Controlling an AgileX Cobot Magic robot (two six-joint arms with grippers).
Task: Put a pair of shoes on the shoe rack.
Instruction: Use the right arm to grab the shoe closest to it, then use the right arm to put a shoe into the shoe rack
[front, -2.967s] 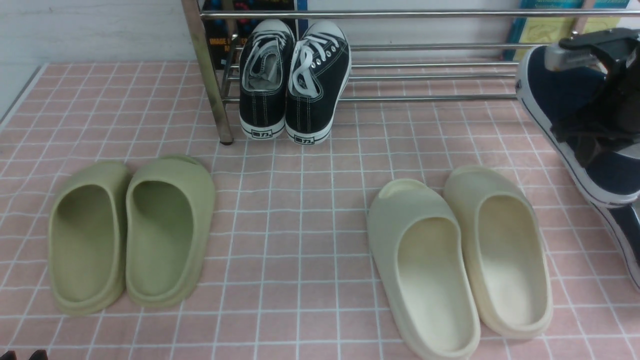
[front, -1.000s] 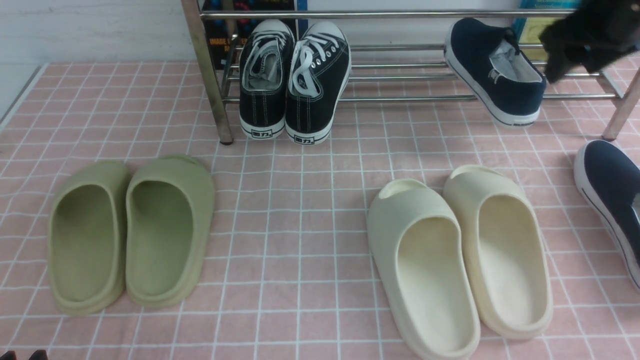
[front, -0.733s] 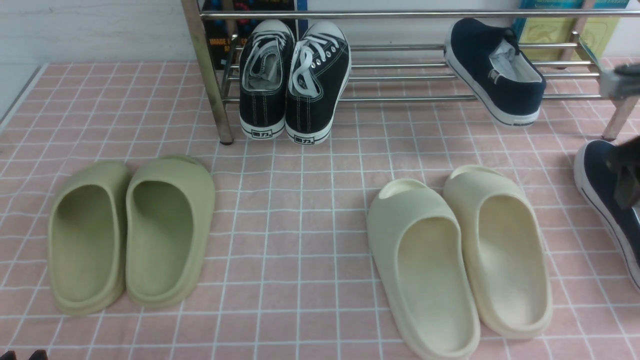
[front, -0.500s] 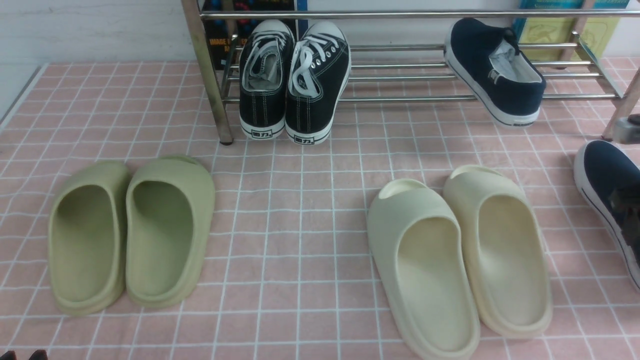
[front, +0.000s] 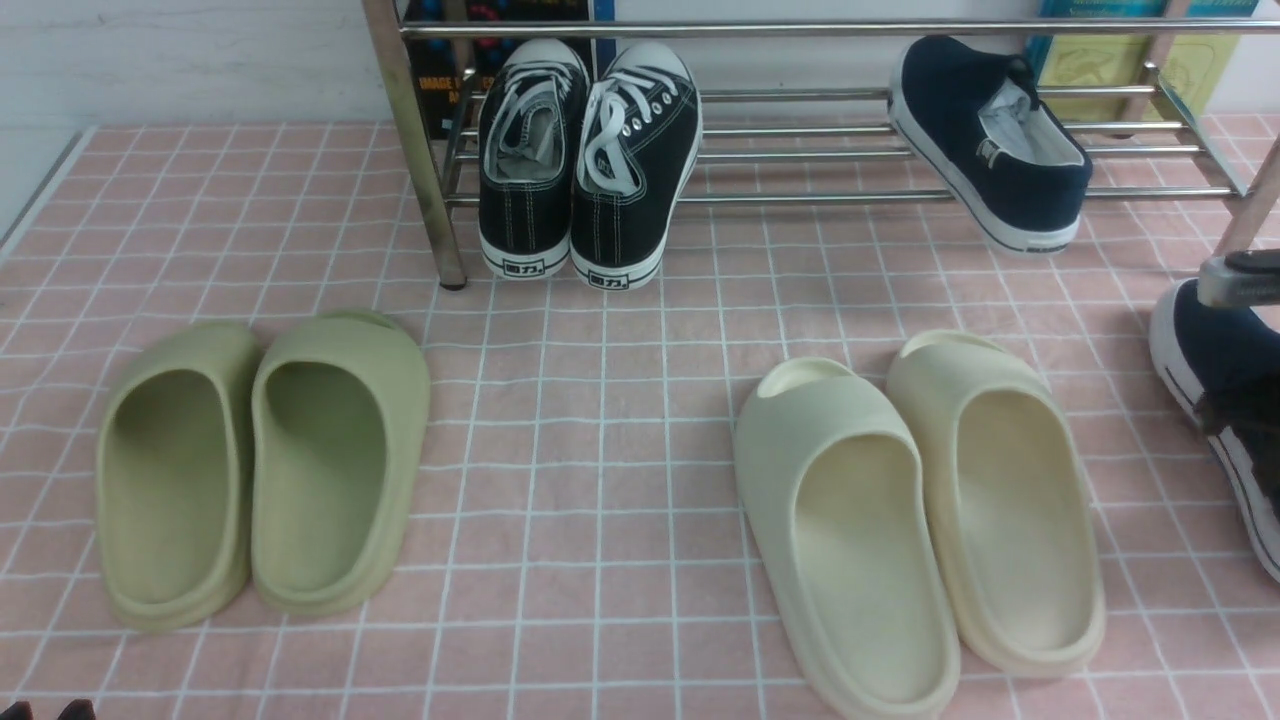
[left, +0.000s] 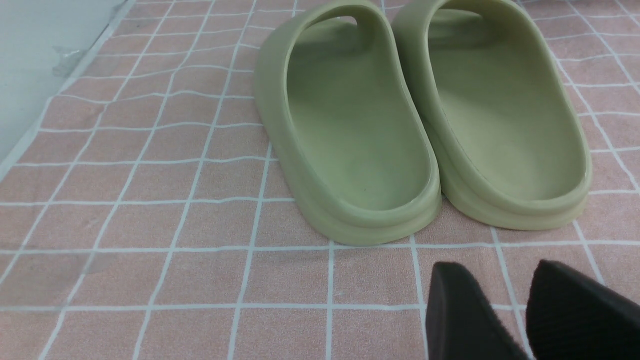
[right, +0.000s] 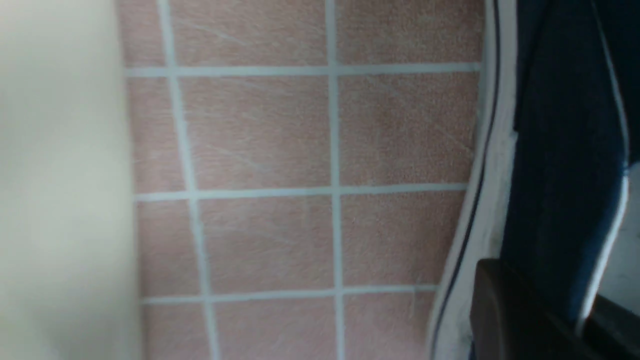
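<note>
Gripping the second dark navy canvas slip-on sneaker (front: 1215, 360) by its side wall, the right pincer (front: 1235, 400) is pinched shut at the worktop's far right. Its mate (front: 985, 140) already sits on the silver tube shoe rack (front: 800, 195), directly ahead and slightly leftward.

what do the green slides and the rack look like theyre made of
Green slides: probably molded foam or soft rubber; matte, seamless, thick rounded walls. Shoe rack: metal tubing, likely chromed or stainless; shiny silver bars with bright reflections.

Pink tiled floor (front: 600, 400) (white grid): green slides (front: 265, 470), cream slides (front: 920, 520), rack (front: 850, 150).
</note>
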